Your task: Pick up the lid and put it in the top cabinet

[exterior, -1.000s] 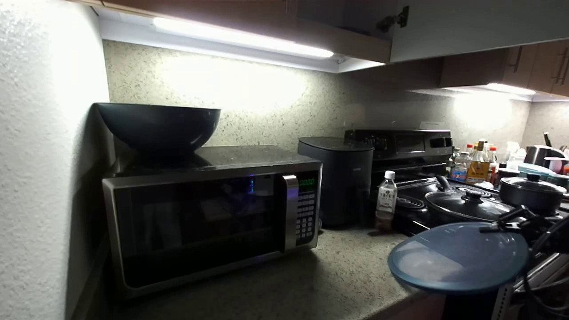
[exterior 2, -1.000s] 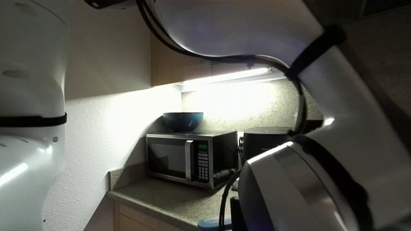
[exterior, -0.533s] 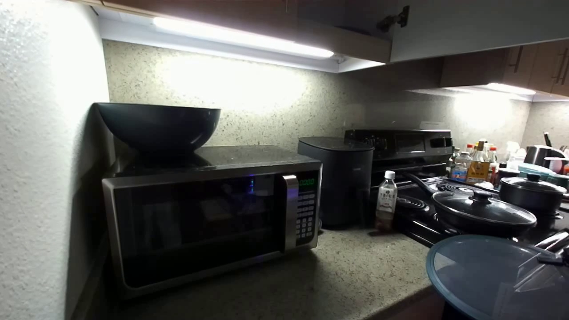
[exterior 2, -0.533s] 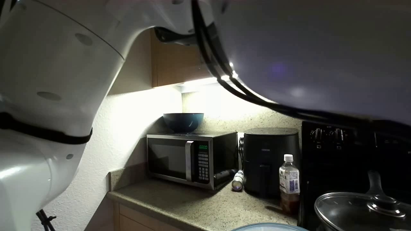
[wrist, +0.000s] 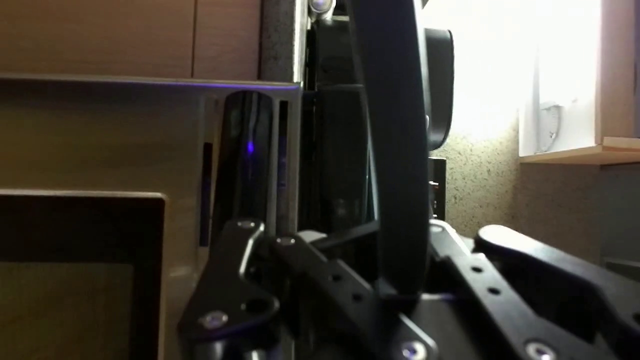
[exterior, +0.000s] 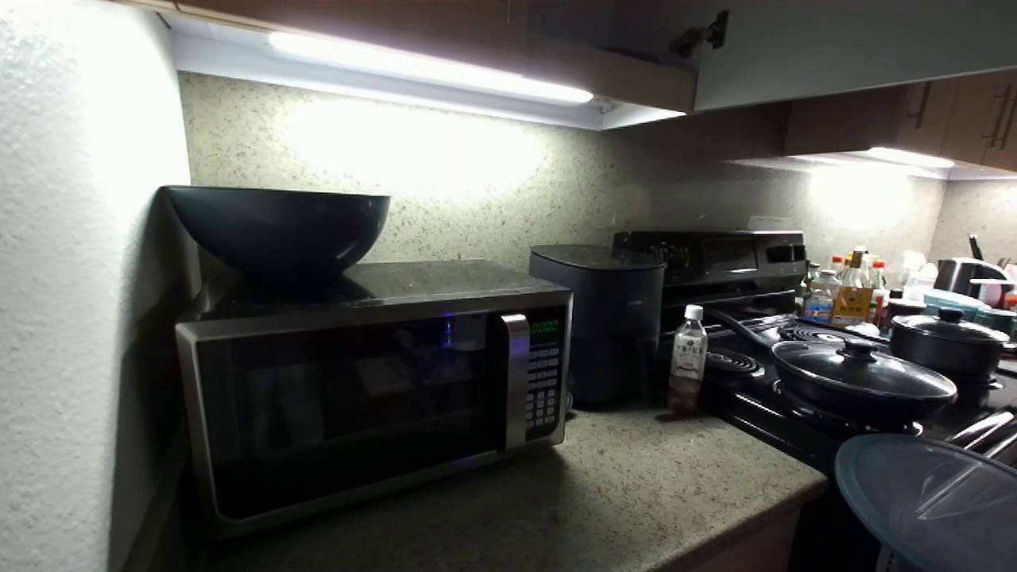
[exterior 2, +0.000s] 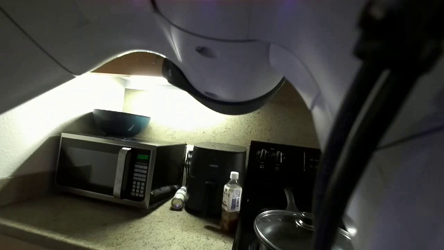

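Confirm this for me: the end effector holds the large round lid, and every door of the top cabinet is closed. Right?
Not quite: one pale door of the top cabinet stands open, as an exterior view shows. The end effector does hold the large round lid.

Wht arm [exterior 2: 225, 73], blk cables [exterior 2: 357, 139], blk tool [wrist: 400, 280]

I see a blue-grey lid [exterior: 898, 494], speckled beige counter [exterior: 647, 485], dark teal bowl [exterior 2: 121, 123] and green digits [exterior: 544, 326] on a black-and-silver microwave [exterior: 373, 405].
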### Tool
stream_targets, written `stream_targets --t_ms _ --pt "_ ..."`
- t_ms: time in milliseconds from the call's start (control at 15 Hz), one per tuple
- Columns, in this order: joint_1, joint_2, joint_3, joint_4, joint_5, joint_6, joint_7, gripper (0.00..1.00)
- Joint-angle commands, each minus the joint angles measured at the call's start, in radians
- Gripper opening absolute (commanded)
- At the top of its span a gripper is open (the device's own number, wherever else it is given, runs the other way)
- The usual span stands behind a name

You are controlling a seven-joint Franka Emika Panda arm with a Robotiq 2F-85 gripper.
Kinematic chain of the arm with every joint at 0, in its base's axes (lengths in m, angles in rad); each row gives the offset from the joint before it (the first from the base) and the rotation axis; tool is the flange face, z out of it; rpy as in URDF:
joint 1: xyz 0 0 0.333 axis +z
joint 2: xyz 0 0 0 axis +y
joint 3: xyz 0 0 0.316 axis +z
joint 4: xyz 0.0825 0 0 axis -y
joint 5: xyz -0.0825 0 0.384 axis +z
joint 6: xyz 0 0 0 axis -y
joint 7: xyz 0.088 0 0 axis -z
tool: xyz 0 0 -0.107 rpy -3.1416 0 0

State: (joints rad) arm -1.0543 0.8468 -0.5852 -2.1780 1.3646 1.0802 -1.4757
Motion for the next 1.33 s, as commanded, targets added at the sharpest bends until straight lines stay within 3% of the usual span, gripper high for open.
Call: stream_targets --t_ms 0,133,200,333,667,867,1067,1267 --pt "0.106 -0.148 0.045 -0.175 0.054 0.075 0.093 0.0" --pt "0.17 -0.202 0.079 -0.225 0.101 0.084 0.16 0.0" --pt "0.104 -0.109 0.066 -0.134 0.059 0.03 0.078 0.0" --pt "0.175 -0.149 0.081 -0.175 0.087 0.047 0.111 0.0" --pt "0.163 -0.204 0.061 -0.209 0.072 0.003 0.063 0.0" --pt "0.169 -0.291 0.018 -0.275 0.019 -0.019 -0.029 0.0" --pt "0.248 -0.411 -0.025 -0.378 -0.077 0.068 -0.136 0.0" --pt "0.385 -0.559 -0.037 -0.516 -0.132 0.27 -0.172 0.0"
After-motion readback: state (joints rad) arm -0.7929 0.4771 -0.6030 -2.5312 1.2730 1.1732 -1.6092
